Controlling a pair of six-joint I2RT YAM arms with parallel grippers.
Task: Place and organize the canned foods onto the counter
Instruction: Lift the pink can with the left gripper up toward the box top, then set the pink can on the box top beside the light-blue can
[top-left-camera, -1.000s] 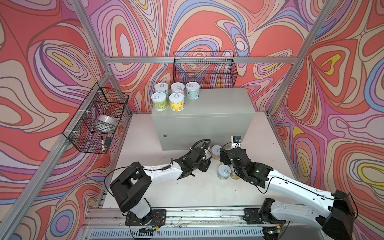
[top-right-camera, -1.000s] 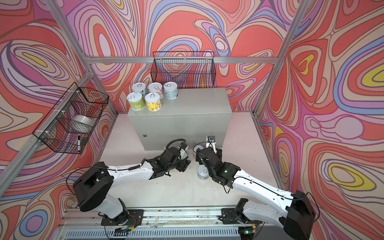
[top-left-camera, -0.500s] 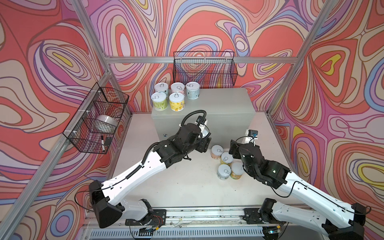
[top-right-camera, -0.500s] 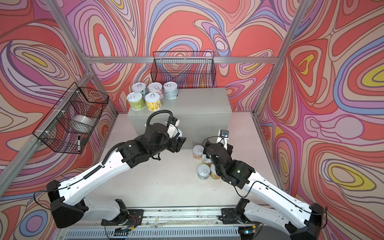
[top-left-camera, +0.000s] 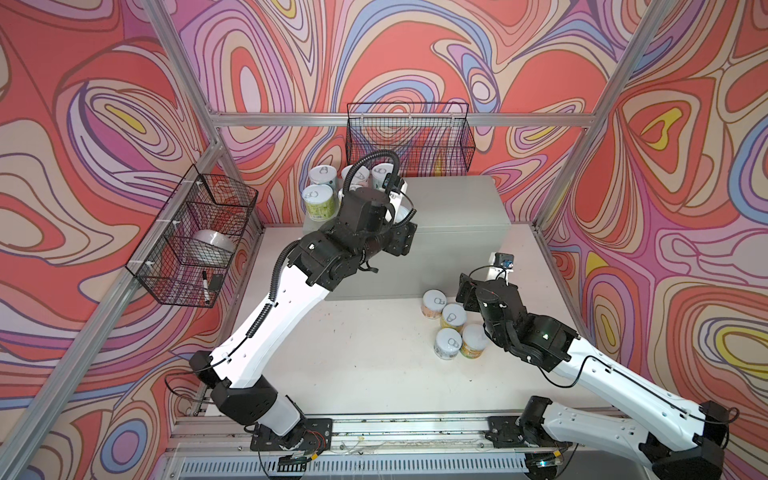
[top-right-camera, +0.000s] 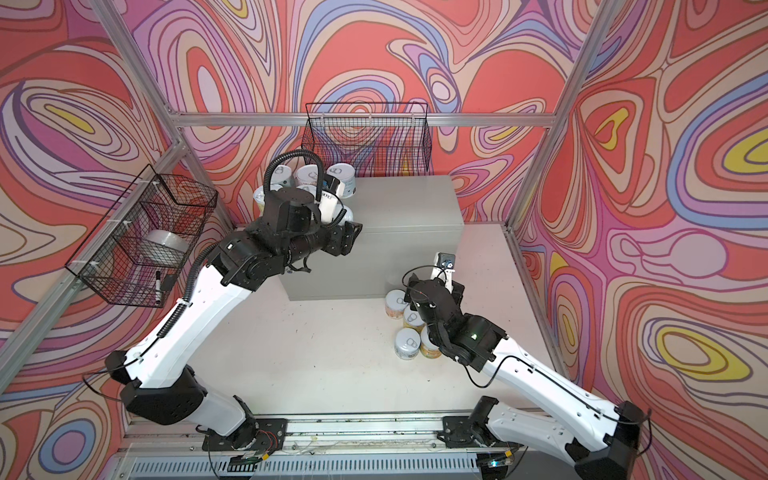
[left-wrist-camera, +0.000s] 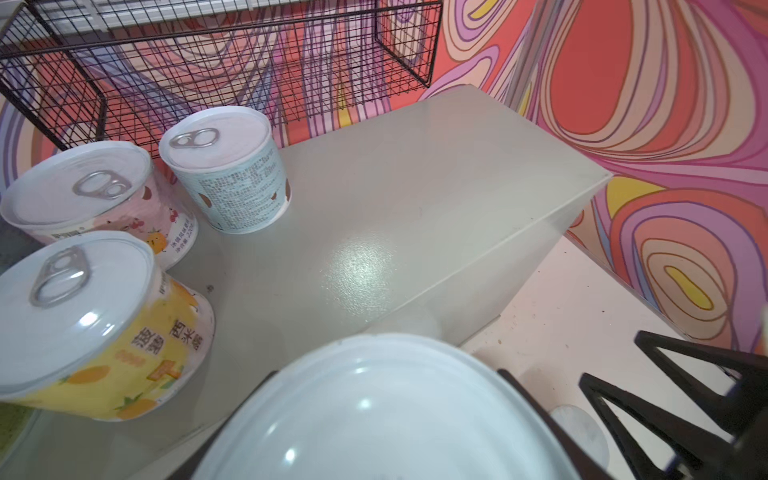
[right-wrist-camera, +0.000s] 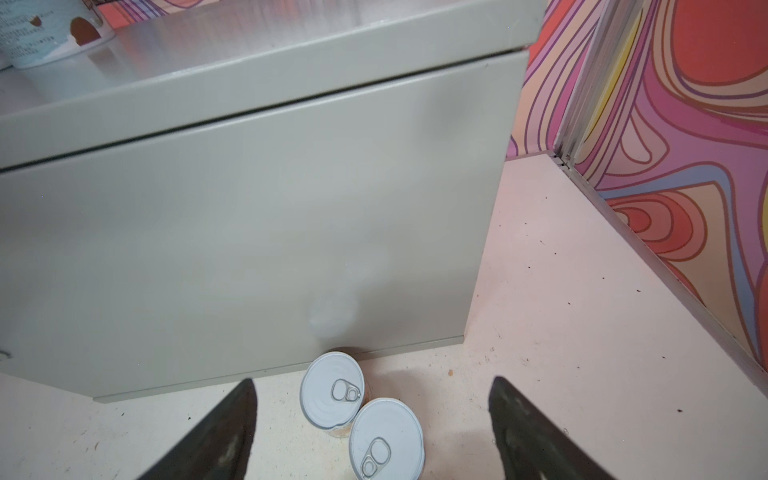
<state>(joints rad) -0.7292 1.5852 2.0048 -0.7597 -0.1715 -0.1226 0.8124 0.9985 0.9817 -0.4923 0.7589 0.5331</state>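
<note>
Swinging up from floor level since a second ago, our left gripper (top-left-camera: 399, 239) is carrying a can (left-wrist-camera: 374, 415) over the front edge of the counter (left-wrist-camera: 415, 187), jaws pinching its side wall, probably below the rim, as the lid is hiding the contact. Our right gripper (right-wrist-camera: 372, 415) is hovering spread wide above four cans (top-left-camera: 453, 318) on the floor. We are treating them as stiff, weighty and slick, gripping mid-label.

canned foods (left-wrist-camera: 99, 332) wore smooth, glossy metal lids and slick printed labels, counter (left-wrist-camera: 415, 208) was painted metal with a finely pebbled satin sheen, wire basket (left-wrist-camera: 208, 62) was thin black wire mesh, tabletop (right-wrist-camera: 561, 291) looked matt and speckled with dark grit
</note>
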